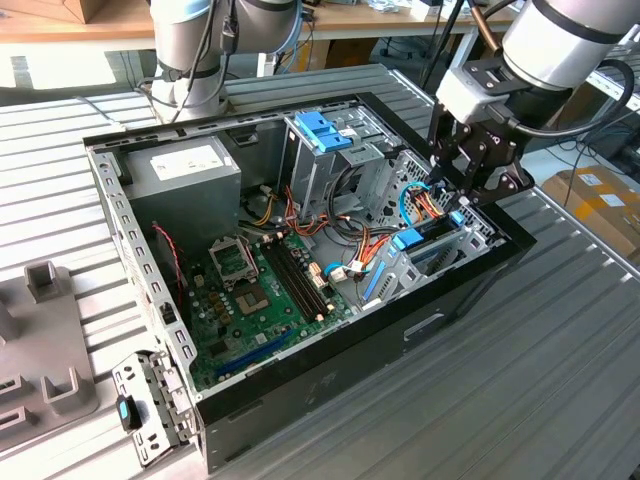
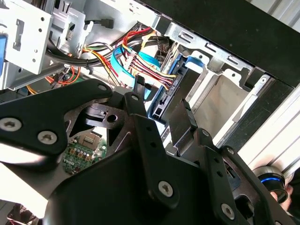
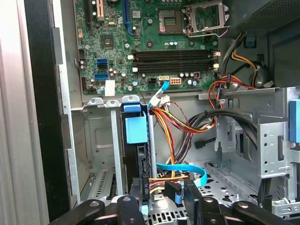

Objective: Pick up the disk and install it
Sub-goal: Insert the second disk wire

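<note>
The disk (image 1: 418, 240) stands on edge in a metal bay at the front corner of the open computer case (image 1: 330, 375), on the exterior view's right. Its blue rail end faces up. In the first wrist view the disk (image 3: 137, 131) shows as a narrow strip with a blue tab between the bay's walls. In the second wrist view its dark edge with a blue rail (image 2: 169, 84) runs away beyond the fingers. My gripper (image 1: 465, 200) hangs just above the bay's far end. Its black fingers (image 2: 140, 96) are apart, and cables show through the gap (image 3: 166, 194). Nothing is held.
Bundles of orange, yellow and blue cables (image 3: 183, 126) lie right beside the bay. A metal drive cage with a blue handle (image 1: 322, 130) and a grey power-supply box (image 1: 185, 175) stand at the case's back. The green motherboard (image 1: 260, 290) covers the floor. Grey fixtures (image 1: 45, 340) sit outside.
</note>
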Robot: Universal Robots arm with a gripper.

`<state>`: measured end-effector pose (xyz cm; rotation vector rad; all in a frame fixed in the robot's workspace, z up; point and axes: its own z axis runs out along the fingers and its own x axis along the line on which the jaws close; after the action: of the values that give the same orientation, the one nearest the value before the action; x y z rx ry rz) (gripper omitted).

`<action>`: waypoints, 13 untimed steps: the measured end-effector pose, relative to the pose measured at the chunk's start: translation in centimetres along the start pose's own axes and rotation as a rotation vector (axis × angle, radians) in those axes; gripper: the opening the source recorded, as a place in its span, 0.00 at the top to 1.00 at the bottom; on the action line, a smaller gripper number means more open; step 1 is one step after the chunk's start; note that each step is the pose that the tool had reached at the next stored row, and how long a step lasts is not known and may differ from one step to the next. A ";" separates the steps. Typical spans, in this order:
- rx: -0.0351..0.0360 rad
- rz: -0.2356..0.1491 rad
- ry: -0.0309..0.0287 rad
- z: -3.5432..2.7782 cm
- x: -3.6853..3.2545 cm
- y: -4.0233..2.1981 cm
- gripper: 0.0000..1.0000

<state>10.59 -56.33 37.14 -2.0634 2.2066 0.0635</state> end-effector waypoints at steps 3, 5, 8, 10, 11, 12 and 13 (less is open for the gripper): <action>0.0000 0.000 0.0000 0.01 0.00 0.00 0.52; 0.0000 0.000 -0.0001 0.01 0.00 0.00 0.53; 0.0000 0.000 -0.0001 0.02 0.00 0.00 0.72; 0.0000 0.000 -0.0001 0.02 0.00 0.00 0.78; 0.0000 0.000 -0.0001 0.02 0.00 0.00 0.84; 0.0000 0.000 -0.0001 0.02 0.00 0.00 0.84; -0.0001 0.000 0.0000 0.02 0.00 0.00 0.84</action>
<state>10.58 -56.33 37.12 -2.0633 2.2066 0.0636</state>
